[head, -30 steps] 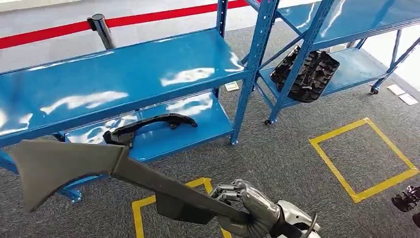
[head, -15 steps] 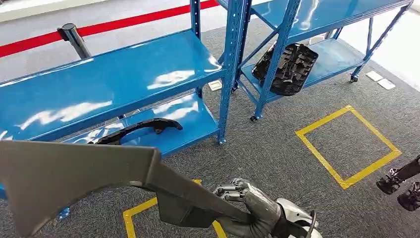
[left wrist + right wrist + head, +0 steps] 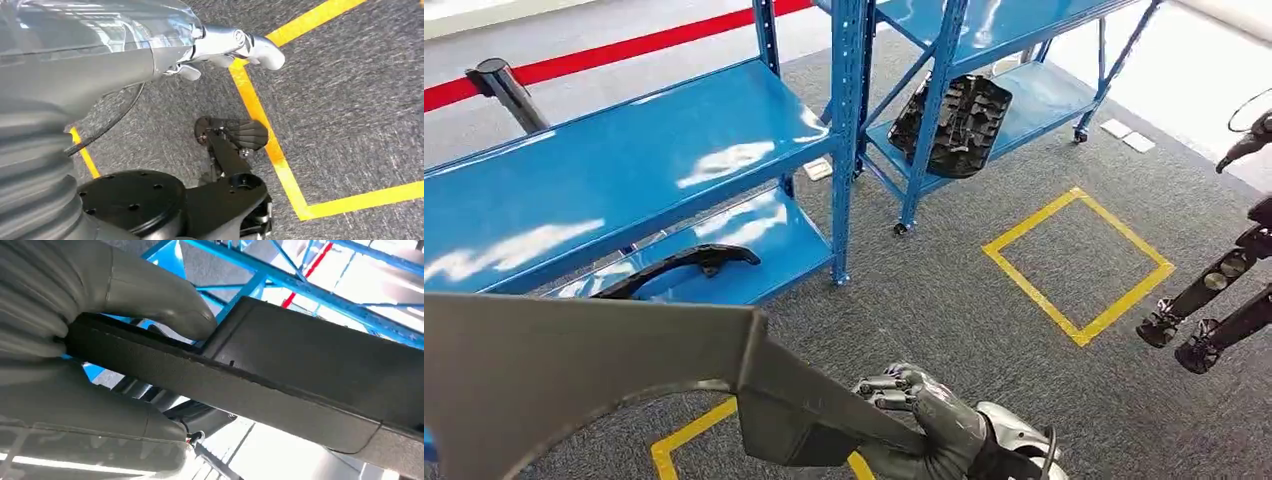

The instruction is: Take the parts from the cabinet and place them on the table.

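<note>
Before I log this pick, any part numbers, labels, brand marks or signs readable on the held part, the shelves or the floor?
None readable.
Grey part in the right robot hand: no label or number shows.
Blue shelves: no tags visible.
Black parts on the lower shelves: no legible marking.
Yellow floor squares: plain tape, no text.
Pale floor plates: too small to tell.

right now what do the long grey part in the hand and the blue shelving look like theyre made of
Long grey part, gripped by the right robot hand: probably moulded plastic, matte. The right wrist view shows a fine pebbled grain and no shine.

Blue shelving: likely painted or powder-coated steel, glossy. The shelf surfaces throw bright reflections, and the uprights carry rows of punched holes.
</note>
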Available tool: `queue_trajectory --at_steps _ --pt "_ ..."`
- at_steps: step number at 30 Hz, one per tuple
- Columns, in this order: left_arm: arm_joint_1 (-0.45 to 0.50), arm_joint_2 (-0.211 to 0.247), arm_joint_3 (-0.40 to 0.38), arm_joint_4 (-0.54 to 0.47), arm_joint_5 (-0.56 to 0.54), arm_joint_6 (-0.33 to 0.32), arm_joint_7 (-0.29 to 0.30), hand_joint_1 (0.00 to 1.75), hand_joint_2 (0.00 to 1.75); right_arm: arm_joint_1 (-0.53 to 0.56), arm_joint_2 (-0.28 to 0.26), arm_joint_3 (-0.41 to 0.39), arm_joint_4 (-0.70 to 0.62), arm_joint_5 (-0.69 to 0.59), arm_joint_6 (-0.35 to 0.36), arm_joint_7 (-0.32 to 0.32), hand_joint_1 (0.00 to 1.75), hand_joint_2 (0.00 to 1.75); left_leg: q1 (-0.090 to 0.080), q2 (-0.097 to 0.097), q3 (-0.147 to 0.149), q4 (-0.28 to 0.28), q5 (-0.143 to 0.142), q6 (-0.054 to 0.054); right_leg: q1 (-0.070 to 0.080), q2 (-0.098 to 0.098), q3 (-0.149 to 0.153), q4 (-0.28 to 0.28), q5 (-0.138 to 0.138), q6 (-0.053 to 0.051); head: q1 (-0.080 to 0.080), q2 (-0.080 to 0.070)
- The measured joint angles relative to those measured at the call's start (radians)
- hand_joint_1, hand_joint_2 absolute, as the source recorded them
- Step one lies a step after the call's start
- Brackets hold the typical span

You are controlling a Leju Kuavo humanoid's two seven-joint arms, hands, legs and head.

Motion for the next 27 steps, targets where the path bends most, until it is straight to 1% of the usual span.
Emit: queue_trajectory --at_steps 1,2,3,4,5,6,7,8,9,10,11,12,13,14,15,16,17,18,19,20,21,22,23,24,25,26,27 --pt "0.000 0.000 0.000 0.000 0.000 0.000 0.000 0.00 1.75 -0.003 0.003 0.000 0.001 -0.001 0.002 -0.001 1.75 1.75 0.000 0.003 0.001 -0.002 0.001 -0.004 -0.003 0.010 -0.004 0.002 0.004 -0.007 -0.002 0.000" --pt "-0.001 0.000 0.000 0.000 -0.002 0.000 0.000 0.00 1.75 -0.004 0.003 0.000 0.003 -0.005 0.005 -0.002 1.75 1.75 -0.003 0.008 0.004 -0.006 0.001 -0.008 -0.002 0.015 -0.006 0.002 0.003 -0.009 -0.002 0.000" --pt "-0.002 0.000 0.000 0.000 -0.005 -0.001 0.000 0.00 1.75 -0.005 0.003 0.001 0.007 -0.006 0.006 -0.002 1.75 1.75 -0.001 0.014 0.009 -0.011 0.003 -0.013 0.000 0.021 -0.006 0.002 0.002 -0.013 -0.002 0.000" --pt "-0.003 0.000 0.000 0.000 -0.005 -0.002 -0.005 0.00 1.75 -0.006 0.005 0.001 0.009 -0.008 0.006 -0.002 1.75 1.75 0.001 0.018 0.014 -0.013 0.001 -0.021 -0.001 0.028 -0.005 -0.003 0.005 -0.022 -0.002 0.000" --pt "-0.006 0.000 0.000 0.000 -0.008 -0.004 -0.010 0.00 1.75 -0.006 0.008 0.002 0.009 -0.008 0.006 -0.001 1.75 1.75 0.007 -0.003 0.014 -0.001 -0.012 -0.025 -0.008 0.032 0.001 -0.008 0.008 -0.029 -0.002 0.000" --pt "-0.006 0.000 0.000 0.000 -0.011 -0.006 -0.013 0.00 1.75 -0.009 0.009 0.002 0.010 -0.008 0.006 -0.002 1.75 1.75 0.005 -0.030 -0.002 0.038 -0.041 -0.024 -0.008 0.036 0.002 -0.008 0.007 -0.036 -0.002 0.000" --pt "-0.006 0.000 -0.001 0.000 -0.016 -0.008 -0.013 0.00 1.75 -0.012 0.012 0.003 0.011 -0.008 0.006 -0.001 1.75 1.75 0.005 -0.046 -0.032 0.109 -0.081 -0.024 -0.008 0.041 0.002 -0.008 0.007 -0.042 -0.002 0.000" --pt "-0.004 0.000 -0.001 0.000 -0.021 -0.008 -0.013 0.00 1.75 -0.011 0.015 0.004 0.012 -0.008 0.006 0.000 1.75 1.75 0.002 -0.055 -0.074 0.199 -0.121 -0.024 -0.007 0.048 0.003 -0.007 0.007 -0.044 -0.002 0.000" --pt "-0.001 0.000 -0.001 0.001 -0.026 -0.009 -0.013 0.00 1.75 -0.009 0.018 0.007 0.013 -0.006 0.006 0.003 1.75 1.75 0.001 -0.059 -0.113 0.281 -0.147 -0.024 -0.005 0.058 0.002 -0.007 0.007 -0.045 -0.002 0.000" --pt "0.001 0.000 -0.002 0.001 -0.028 -0.009 -0.012 0.00 1.75 -0.006 0.020 0.011 0.014 -0.002 0.003 0.010 1.75 1.75 0.000 -0.059 -0.129 0.312 -0.147 -0.023 -0.004 0.068 0.003 -0.007 0.007 -0.045 -0.002 0.000" --pt "0.002 0.000 -0.002 0.001 -0.030 -0.009 -0.010 0.00 1.75 0.000 0.021 0.014 0.014 0.006 -0.002 0.019 1.75 1.75 0.000 -0.059 -0.123 0.292 -0.124 -0.021 -0.003 0.078 0.005 -0.006 0.007 -0.045 -0.002 0.000" --pt "0.002 0.000 -0.002 0.001 -0.034 -0.009 -0.010 0.00 1.75 0.008 0.023 0.015 0.014 0.013 -0.006 0.024 1.75 1.75 0.001 -0.061 -0.099 0.232 -0.082 -0.020 -0.004 0.089 0.007 -0.005 0.006 -0.045 -0.002 0.000" --pt "0.002 0.000 -0.002 0.001 -0.039 -0.009 -0.008 0.00 1.75 0.017 0.024 0.017 0.013 0.021 -0.013 0.029 1.75 1.75 0.002 -0.068 -0.060 0.139 -0.031 -0.019 -0.005 0.100 0.009 -0.003 0.005 -0.043 -0.002 0.000" --pt "0.002 0.000 -0.003 0.001 -0.045 -0.009 -0.003 0.00 1.75 0.026 0.026 0.021 0.010 0.033 -0.023 0.034 1.75 1.75 0.005 -0.096 -0.021 0.046 0.015 -0.018 -0.006 0.110 0.009 0.002 0.002 -0.038 -0.002 0.000" --pt "0.003 0.000 -0.003 0.002 -0.049 -0.009 0.000 0.00 1.75 0.039 0.028 0.024 0.005 0.044 -0.031 0.037 1.75 1.75 0.008 -0.144 -0.011 0.017 0.000 -0.017 -0.002 0.116 0.003 0.007 -0.001 -0.032 -0.002 0.000" --pt "0.004 -0.001 -0.004 0.002 -0.053 -0.009 0.001 0.00 1.75 0.055 0.028 0.029 -0.005 0.059 -0.042 0.043 1.75 1.75 0.008 -0.135 -0.013 0.013 0.005 -0.013 0.000 0.126 -0.002 0.011 -0.001 -0.029 -0.001 0.000" --pt "0.007 -0.002 -0.005 0.002 -0.054 -0.009 0.006 0.00 1.75 0.072 0.028 0.032 -0.015 0.067 -0.047 0.045 1.75 1.75 0.003 -0.128 -0.015 0.013 0.005 -0.010 -0.004 0.131 -0.003 0.008 0.003 -0.024 -0.001 0.000" --pt "0.008 -0.002 -0.007 0.002 -0.055 -0.009 0.009 0.00 1.75 0.086 0.028 0.039 -0.024 0.074 -0.051 0.047 1.75 1.75 -0.001 -0.122 -0.014 0.014 0.005 -0.005 -0.007 0.138 -0.003 0.004 0.006 -0.018 -0.001 0.000" --pt "0.007 -0.002 -0.008 0.002 -0.056 -0.009 0.010 0.00 1.75 0.097 0.029 0.045 -0.029 0.078 -0.053 0.050 1.75 1.75 -0.001 -0.113 -0.014 0.012 0.007 0.002 -0.008 0.147 -0.004 0.002 0.008 -0.013 -0.001 0.000" --pt "0.005 -0.006 -0.009 0.002 -0.057 -0.008 0.011 0.00 1.75 0.103 0.029 0.046 -0.033 0.077 -0.053 0.051 1.75 1.75 0.006 -0.098 -0.012 0.007 0.011 0.010 -0.010 0.134 -0.007 0.008 0.001 -0.011 -0.001 0.000" --pt "0.005 -0.005 -0.010 0.002 -0.057 -0.008 0.011 0.00 1.75 0.104 0.029 0.046 -0.036 0.077 -0.056 0.052 1.75 1.75 0.007 -0.089 -0.011 0.006 0.011 0.015 -0.004 0.095 -0.021 0.037 -0.021 -0.008 0.001 0.000" --pt "0.006 -0.008 -0.010 0.002 -0.057 -0.008 0.011 0.00 1.75 0.102 0.029 0.047 -0.038 0.077 -0.056 0.053 1.75 1.75 0.006 -0.076 -0.012 0.006 0.010 0.018 -0.005 0.078 -0.054 0.104 -0.059 -0.005 0.001 0.000" --pt "0.008 -0.010 -0.010 0.002 -0.057 -0.009 0.013 0.00 1.75 0.102 0.030 0.047 -0.038 0.076 -0.056 0.053 1.75 1.75 0.005 -0.062 -0.012 0.006 0.010 0.018 -0.006 0.069 -0.094 0.185 -0.097 -0.003 0.001 0.000" --pt "0.009 -0.010 -0.010 0.002 -0.057 -0.009 0.015 0.00 1.75 0.104 0.032 0.047 -0.038 0.074 -0.054 0.053 1.75 1.75 0.005 -0.049 -0.013 0.006 0.009 0.019 -0.007 0.066 -0.132 0.263 -0.124 -0.003 0.001 0.000" --pt "0.008 -0.010 -0.010 0.002 -0.056 -0.009 0.015 0.00 1.75 0.106 0.033 0.047 -0.038 0.073 -0.052 0.054 1.75 1.75 0.005 -0.036 -0.013 0.007 0.009 0.019 -0.007 0.064 -0.157 0.312 -0.133 -0.002 0.001 0.000" --pt "0.008 -0.011 -0.010 0.002 -0.056 -0.009 0.015 0.00 1.75 0.106 0.034 0.047 -0.038 0.072 -0.050 0.053 1.75 1.75 0.005 -0.023 -0.013 0.007 0.008 0.020 -0.007 0.064 -0.154 0.305 -0.116 -0.001 0.001 0.000" --pt "0.006 -0.013 -0.010 0.002 -0.056 -0.010 0.015 0.00 1.75 0.106 0.034 0.047 -0.038 0.070 -0.050 0.051 1.75 1.75 0.005 -0.015 -0.012 0.007 0.007 0.019 -0.007 0.062 -0.128 0.254 -0.083 -0.001 0.001 0.000"
